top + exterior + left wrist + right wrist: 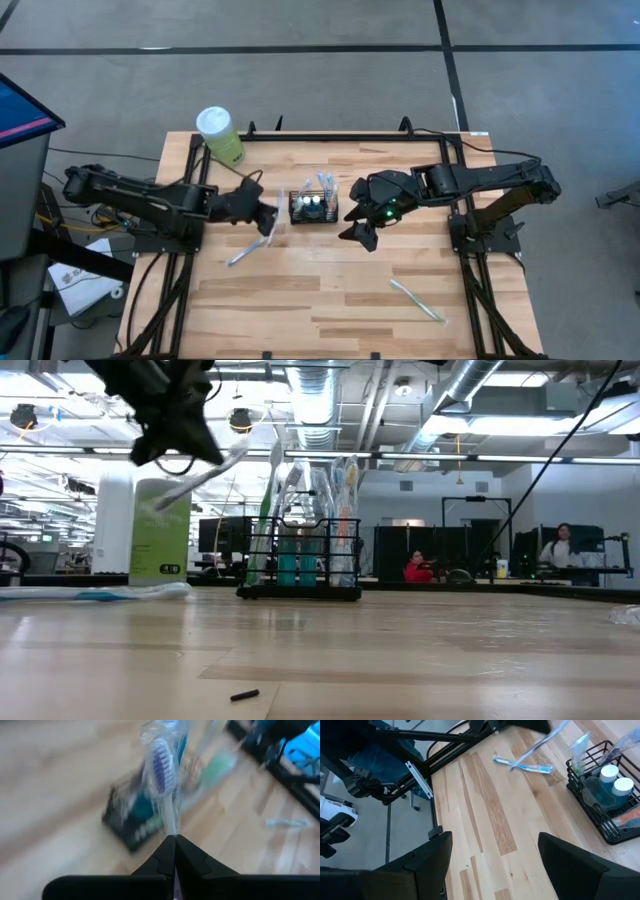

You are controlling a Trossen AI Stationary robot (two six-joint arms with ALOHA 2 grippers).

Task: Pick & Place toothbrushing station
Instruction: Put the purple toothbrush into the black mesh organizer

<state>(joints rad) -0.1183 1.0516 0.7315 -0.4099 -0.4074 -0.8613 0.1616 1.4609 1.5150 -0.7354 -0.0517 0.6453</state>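
The left end effector is clamped on a toothbrush and holds it in the air just beside the caddy, which stands mid-counter, so the step in hand looks like loading this brush. Next it likely needs lining up over a free compartment and lowering in. The right end effector waits on the caddy's other side, jaws wide and empty.

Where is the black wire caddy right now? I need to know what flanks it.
In the high view the black wire caddy stands mid-table toward the far edge, between the left pincer, shut on a toothbrush, and the open right pincer.
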